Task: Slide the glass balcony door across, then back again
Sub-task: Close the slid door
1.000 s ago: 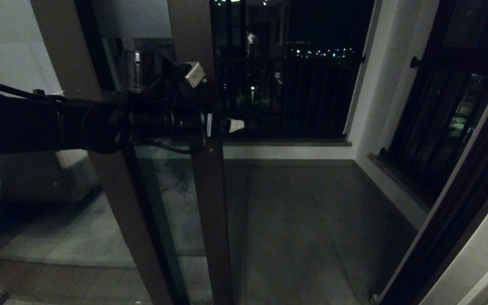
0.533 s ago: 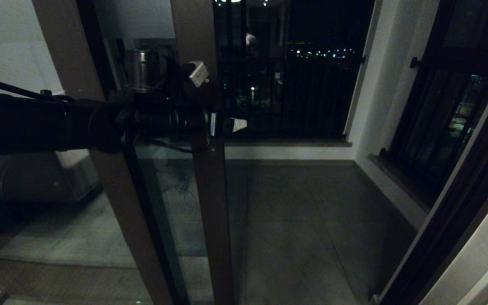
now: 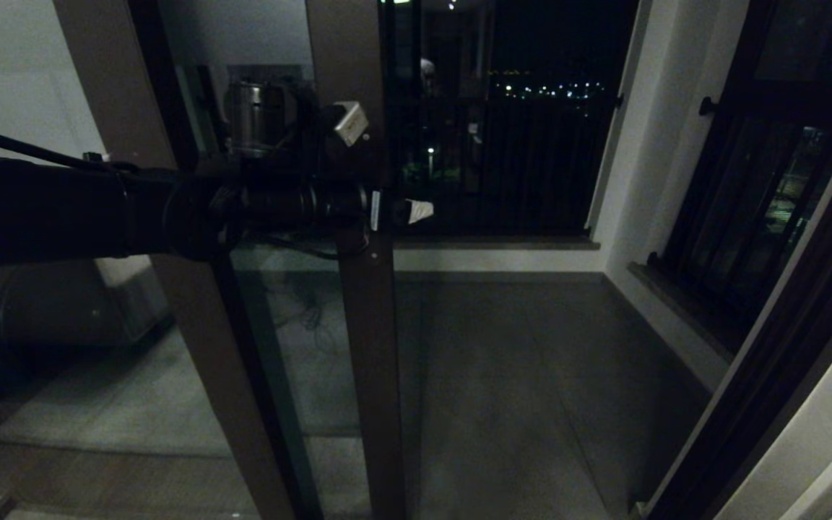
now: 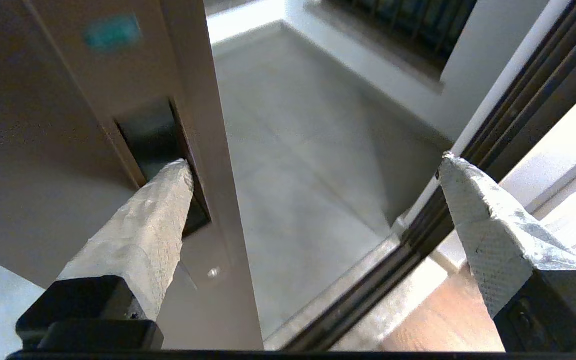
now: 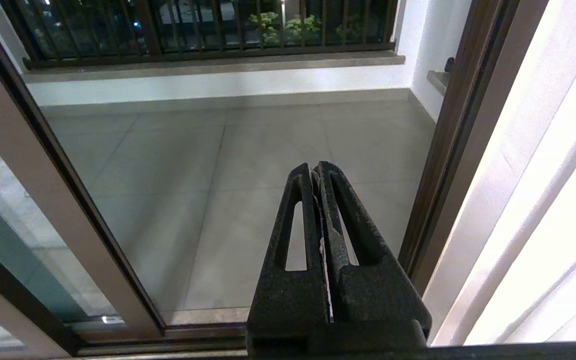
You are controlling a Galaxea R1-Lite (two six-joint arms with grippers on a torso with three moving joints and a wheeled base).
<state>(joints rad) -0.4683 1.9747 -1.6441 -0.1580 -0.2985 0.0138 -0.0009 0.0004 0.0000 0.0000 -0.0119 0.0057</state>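
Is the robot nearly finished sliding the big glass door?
Not yet. The left gripper is open, with one finger hooked in the pull slot of the glass balcony door, which has crept rightward over the last second. A wide gap to the door frame remains, then probably the slide back. The right gripper is parked, shut.

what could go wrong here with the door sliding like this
1. Only one finger of the open left gripper sits in the pull slot of the glass balcony door; it may slip out.
2. The other finger hangs free near the dark door frame and might get pinched there.
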